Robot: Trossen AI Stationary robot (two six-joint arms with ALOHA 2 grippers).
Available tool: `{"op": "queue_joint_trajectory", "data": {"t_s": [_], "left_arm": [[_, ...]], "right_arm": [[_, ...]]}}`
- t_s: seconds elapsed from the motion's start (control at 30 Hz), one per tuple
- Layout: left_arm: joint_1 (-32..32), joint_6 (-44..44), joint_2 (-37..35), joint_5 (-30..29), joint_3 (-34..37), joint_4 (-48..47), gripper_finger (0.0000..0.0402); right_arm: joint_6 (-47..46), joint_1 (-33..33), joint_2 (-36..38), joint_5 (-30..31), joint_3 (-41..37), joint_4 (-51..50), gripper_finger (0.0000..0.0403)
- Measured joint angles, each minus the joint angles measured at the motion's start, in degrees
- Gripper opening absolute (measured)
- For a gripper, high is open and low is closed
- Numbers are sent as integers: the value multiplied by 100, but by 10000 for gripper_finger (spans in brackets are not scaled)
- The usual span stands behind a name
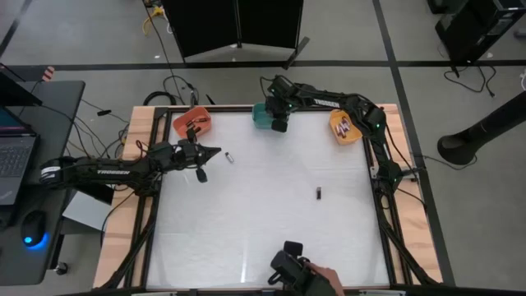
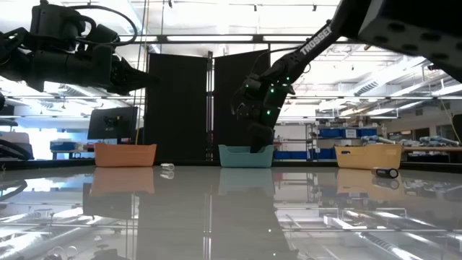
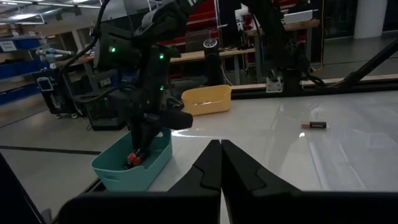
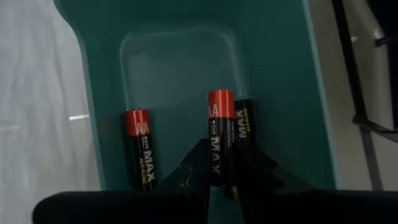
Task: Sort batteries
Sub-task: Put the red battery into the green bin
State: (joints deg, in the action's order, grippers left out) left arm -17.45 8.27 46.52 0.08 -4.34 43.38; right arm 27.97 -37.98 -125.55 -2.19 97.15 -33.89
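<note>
Now your right gripper (image 4: 222, 180) hangs inside the teal bin (image 4: 280, 74) at the table's far edge, its fingers pinched on a black-and-red battery (image 4: 220, 140) standing between them. Two more like it, one (image 4: 139, 149) apart to the side and another (image 4: 243, 127) just beside the held one, lie on the bin floor. Your left gripper (image 1: 215, 153) hovers clamped and empty near the orange bin (image 1: 194, 123), with a small pale battery (image 1: 230, 157) just beyond its tips. A dark battery (image 1: 318, 193) lies alone mid-table. The yellow bin (image 1: 344, 127) holds several more.
</note>
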Motion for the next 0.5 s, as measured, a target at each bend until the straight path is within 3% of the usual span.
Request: {"op": "queue_joint_trajectory", "data": {"t_s": [0.5], "left_arm": [[0, 0, 0, -2, 0, -2, 8]], "right_arm": [[-7, -148, -211, -406, 26, -7, 59]]}}
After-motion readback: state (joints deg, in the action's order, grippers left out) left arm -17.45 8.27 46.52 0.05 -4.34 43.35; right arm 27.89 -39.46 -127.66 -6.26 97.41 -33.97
